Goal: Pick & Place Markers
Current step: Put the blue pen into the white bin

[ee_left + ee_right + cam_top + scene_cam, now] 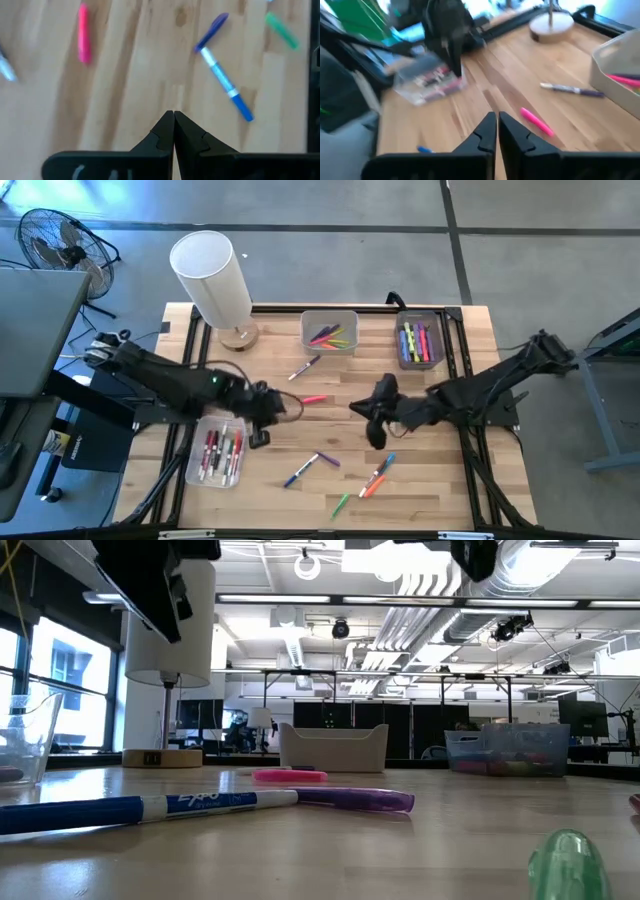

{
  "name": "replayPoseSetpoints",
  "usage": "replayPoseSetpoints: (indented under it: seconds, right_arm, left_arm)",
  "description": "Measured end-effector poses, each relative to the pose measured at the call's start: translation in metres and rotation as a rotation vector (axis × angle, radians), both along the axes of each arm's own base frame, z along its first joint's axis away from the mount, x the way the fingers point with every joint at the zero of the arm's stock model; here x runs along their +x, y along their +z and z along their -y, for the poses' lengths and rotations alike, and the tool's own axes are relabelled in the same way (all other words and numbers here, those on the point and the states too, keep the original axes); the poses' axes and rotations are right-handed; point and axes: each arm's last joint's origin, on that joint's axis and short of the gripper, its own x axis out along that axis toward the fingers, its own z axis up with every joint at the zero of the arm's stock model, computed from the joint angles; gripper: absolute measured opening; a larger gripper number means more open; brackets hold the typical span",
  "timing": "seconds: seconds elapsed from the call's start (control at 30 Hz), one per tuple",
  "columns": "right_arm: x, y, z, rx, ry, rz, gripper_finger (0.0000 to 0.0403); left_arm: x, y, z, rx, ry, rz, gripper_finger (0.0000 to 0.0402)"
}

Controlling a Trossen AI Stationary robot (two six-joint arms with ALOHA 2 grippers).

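Both hands are clenched and empty: the left hand (268,406) at centre-left, the right hand (368,412) at centre. Between them a pink marker (313,399) lies on the tabletop (450,480). The step looks like reaching; the next move calls for opening over it.

Open-plan lab: ceiling ducts (440,620), workstation monitors (585,720).

"EXPO" reads in blue letters along the white barrel of a blue-capped marker (150,808) lying near the low camera; no other text is legible.
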Motion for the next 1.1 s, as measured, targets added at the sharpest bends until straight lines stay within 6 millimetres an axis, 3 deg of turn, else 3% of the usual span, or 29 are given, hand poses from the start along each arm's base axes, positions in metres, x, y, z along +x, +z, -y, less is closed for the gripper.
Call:
replayPoseSetpoints:
  seconds: [0.27,0.47,0.63,0.8,1.1]
  right_arm:
    - [0.055,0.011,-0.024,0.012,-0.082,-0.315,0.0001]
    - [0.097,0.003,-0.041,0.075,-0.066,-0.521,0.0001]
    - [0.127,-0.02,-0.06,0.102,-0.056,-0.663,0.0001]
    - [0.146,-0.056,-0.083,0.118,0.003,-0.814,0.0016]
    - [0.148,-0.1,-0.097,0.157,-0.055,-0.896,0.009]
  left_arm:
    - [-0.02,0.007,-0.047,0.016,-0.114,0.065,0.0]
    - [-0.044,0.011,-0.064,0.02,-0.139,0.086,0.0]
    - [-0.054,0.011,-0.063,0.022,-0.19,0.059,0.0]
    - [-0.061,0.008,-0.062,-0.006,-0.204,-0.01,0.0]
    - [-0.069,0.005,-0.062,-0.015,-0.213,-0.085,0.0]
